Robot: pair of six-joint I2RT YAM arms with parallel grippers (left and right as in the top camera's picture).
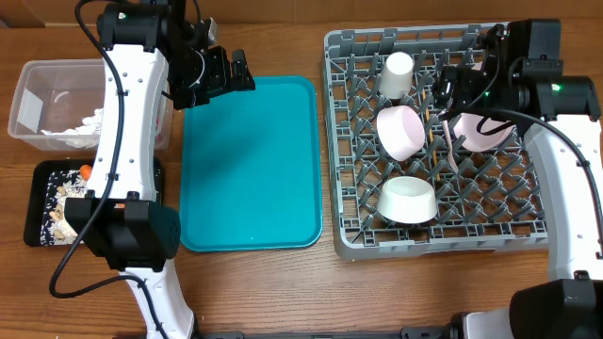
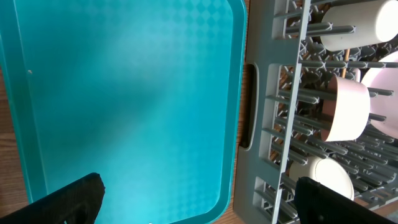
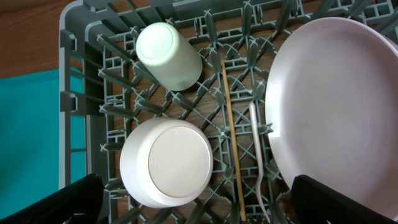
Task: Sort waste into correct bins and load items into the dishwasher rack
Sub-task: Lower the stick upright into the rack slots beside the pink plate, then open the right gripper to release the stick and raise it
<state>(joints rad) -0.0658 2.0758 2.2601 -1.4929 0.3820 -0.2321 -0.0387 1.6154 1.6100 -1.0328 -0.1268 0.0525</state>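
Observation:
The grey dishwasher rack (image 1: 344, 141) holds a white cup (image 1: 396, 73), a white bowl, a pale-pink bowl and a pale-pink plate (image 1: 485, 132). In the right wrist view the cup (image 3: 168, 53), a bowl (image 3: 166, 162), the plate (image 3: 336, 112), a chopstick (image 3: 231, 130) and a white fork (image 3: 258, 155) lie in the rack (image 3: 81, 93). My right gripper (image 1: 448, 94) (image 3: 199, 205) is open and empty above them. My left gripper (image 1: 229, 75) (image 2: 199, 205) is open and empty over the teal tray's far edge. The clear tub (image 1: 28, 80) holds the white napkin (image 1: 80, 127). The black tray (image 1: 38, 179) holds food scraps (image 1: 61, 209) and the carrot (image 1: 85, 171). The red wrapper is not in view.
The teal serving tray (image 1: 250, 165) (image 2: 124, 99) lies bare between the bins and the rack. The left arm's white links (image 1: 132, 122) reach over the bins. The rack's near wall and a bowl (image 2: 345, 109) show at the right of the left wrist view.

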